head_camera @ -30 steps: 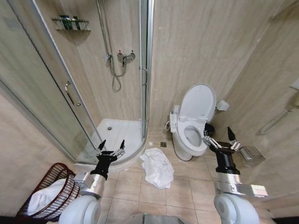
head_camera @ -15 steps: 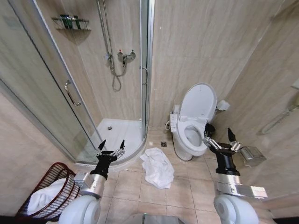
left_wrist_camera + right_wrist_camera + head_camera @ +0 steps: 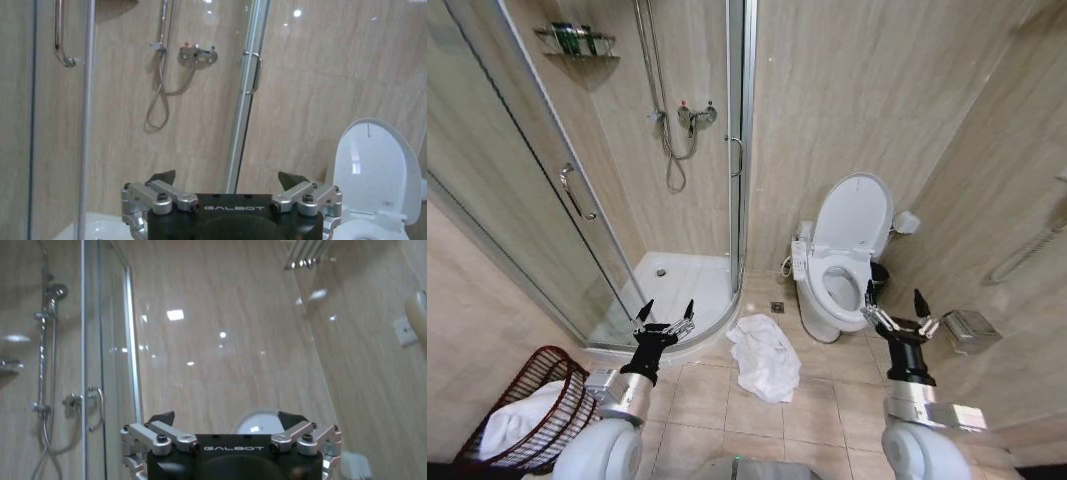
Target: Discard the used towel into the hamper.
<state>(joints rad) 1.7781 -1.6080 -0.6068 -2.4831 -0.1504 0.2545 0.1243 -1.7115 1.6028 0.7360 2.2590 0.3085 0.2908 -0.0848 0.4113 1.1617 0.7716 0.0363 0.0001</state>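
A crumpled white towel (image 3: 764, 357) lies on the tiled floor between the shower and the toilet. The hamper (image 3: 539, 412), a dark reddish-brown wire basket holding white cloth, stands at the lower left by the wall. My left gripper (image 3: 667, 312) is open and held up in the air, left of the towel and right of the hamper. My right gripper (image 3: 894, 304) is open too, raised in front of the toilet, to the towel's right. Both wrist views show open fingers (image 3: 162, 178) (image 3: 162, 419) pointing at the walls.
A curved glass shower stall (image 3: 637, 200) with a raised white tray (image 3: 677, 285) fills the left. A white toilet (image 3: 842, 265) with its lid up stands right of the towel. A metal paper holder (image 3: 972, 330) is on the right wall. Bare tiles lie around the towel.
The head view has tilted slightly, shifting the scene. My right gripper has sunk a little lower in the picture. The towel and the hamper lie where they were.
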